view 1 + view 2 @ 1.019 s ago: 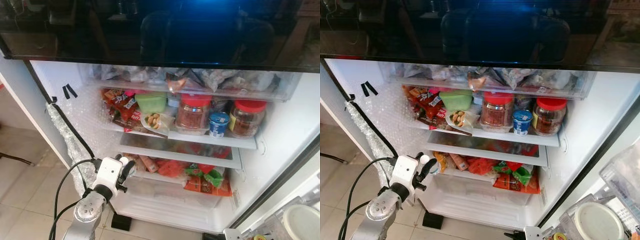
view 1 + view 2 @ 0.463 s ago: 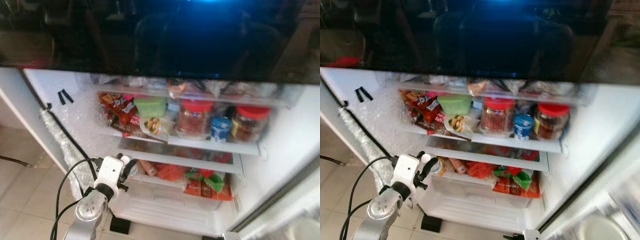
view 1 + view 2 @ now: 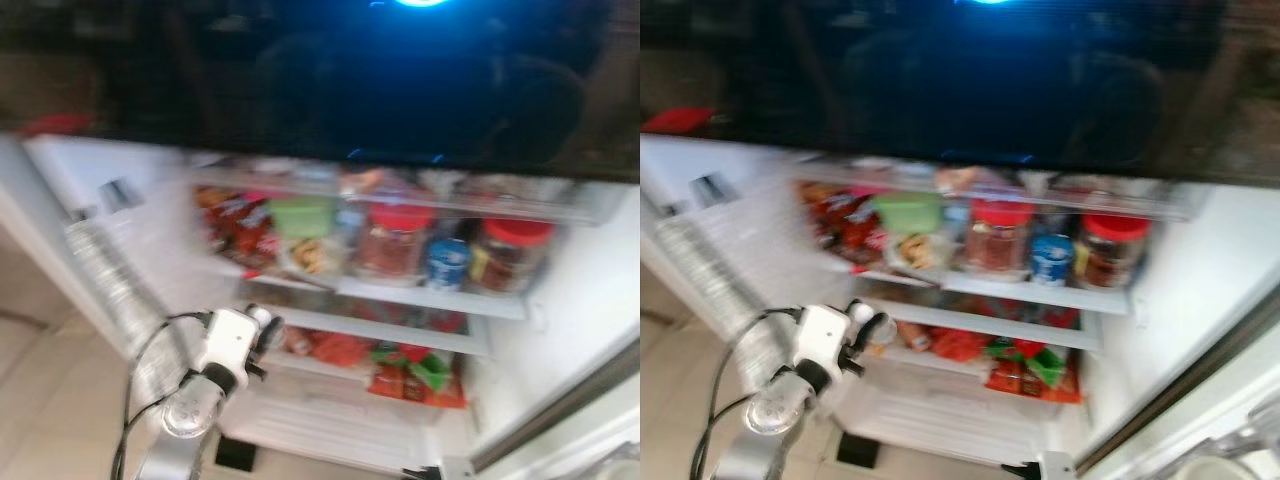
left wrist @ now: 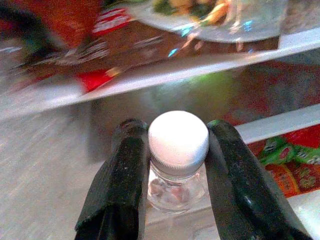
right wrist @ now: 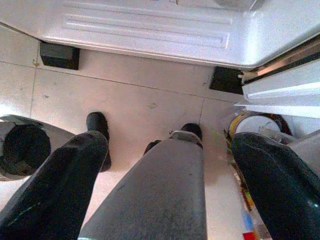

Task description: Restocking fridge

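At left edge of open fridge (image 3: 560, 300), beside lower shelf: left gripper (image 4: 175, 165) clamped on small clear jar with white screw cap (image 4: 178, 142), finger on each side of cap, jar upright. Upper shelf: two red-lidded jars (image 3: 388, 240), blue-lidded tub (image 3: 447, 262), green container (image 3: 302, 215), red snack packets (image 3: 240, 222). Lower shelf: red and green packets (image 3: 415, 370). Head views blurred. Right gripper (image 5: 165, 190) hangs over tiled floor (image 5: 130, 100), fingers spread wide, holding nothing.
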Robot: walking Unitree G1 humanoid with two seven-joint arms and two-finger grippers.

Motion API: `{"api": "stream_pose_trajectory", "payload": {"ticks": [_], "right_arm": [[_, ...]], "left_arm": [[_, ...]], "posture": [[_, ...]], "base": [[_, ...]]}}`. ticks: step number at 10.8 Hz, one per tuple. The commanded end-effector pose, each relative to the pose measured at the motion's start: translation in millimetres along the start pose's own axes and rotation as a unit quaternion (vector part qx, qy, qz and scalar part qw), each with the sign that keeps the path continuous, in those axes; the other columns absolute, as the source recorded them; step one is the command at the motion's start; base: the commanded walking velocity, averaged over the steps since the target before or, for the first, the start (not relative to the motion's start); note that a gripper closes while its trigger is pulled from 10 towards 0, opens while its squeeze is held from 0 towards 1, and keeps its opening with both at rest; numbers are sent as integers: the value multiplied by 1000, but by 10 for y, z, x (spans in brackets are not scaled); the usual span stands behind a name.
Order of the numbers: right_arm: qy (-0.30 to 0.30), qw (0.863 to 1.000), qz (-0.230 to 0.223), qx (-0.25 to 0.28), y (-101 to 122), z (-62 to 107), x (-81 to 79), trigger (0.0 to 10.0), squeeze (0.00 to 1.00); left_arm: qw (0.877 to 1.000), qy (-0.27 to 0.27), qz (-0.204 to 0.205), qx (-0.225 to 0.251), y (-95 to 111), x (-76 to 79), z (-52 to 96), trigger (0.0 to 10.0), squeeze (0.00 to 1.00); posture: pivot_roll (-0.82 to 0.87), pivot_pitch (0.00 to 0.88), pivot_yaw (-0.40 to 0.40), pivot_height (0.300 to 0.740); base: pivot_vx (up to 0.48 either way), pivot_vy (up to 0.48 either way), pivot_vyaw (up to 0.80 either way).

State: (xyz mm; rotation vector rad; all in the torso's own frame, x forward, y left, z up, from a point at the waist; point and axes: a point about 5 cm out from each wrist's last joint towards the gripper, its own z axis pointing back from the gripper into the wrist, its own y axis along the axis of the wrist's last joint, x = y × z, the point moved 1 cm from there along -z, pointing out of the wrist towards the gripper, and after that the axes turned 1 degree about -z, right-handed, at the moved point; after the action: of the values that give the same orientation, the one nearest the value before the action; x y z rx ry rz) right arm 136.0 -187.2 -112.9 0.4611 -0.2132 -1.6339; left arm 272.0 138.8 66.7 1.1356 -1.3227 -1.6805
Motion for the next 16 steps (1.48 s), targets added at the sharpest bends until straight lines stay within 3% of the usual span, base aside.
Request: {"api": "stream_pose_trajectory", "payload": {"ticks": [1,6,9,13,16], "right_arm": [[-19,1000,-6,3,6,29,114,10000,0],[-22,1000,-15,13,5,33,122,10000,0],[-25,1000,4,9,9,35,131,10000,0],[-21,1000,0,10,8,33,121,10000,0],[-24,1000,3,10,7,35,129,10000,0]], "left_arm": [[1000,2,-3,-2,-15,-33,26,10000,0],[1000,-5,0,2,-11,-14,40,10000,0],[1000,-4,-1,3,-10,-15,44,10000,0],[1000,-3,-3,3,-11,-13,40,10000,0],[1000,1,-2,5,4,-14,35,10000,0]], "posture": [[62,0,10,740],[60,0,9,740],[58,0,6,740],[60,0,6,684],[60,0,4,676]], "base": [[0,0,0],[0,0,0],[0,0,0],[0,0,0],[0,0,0]]}}
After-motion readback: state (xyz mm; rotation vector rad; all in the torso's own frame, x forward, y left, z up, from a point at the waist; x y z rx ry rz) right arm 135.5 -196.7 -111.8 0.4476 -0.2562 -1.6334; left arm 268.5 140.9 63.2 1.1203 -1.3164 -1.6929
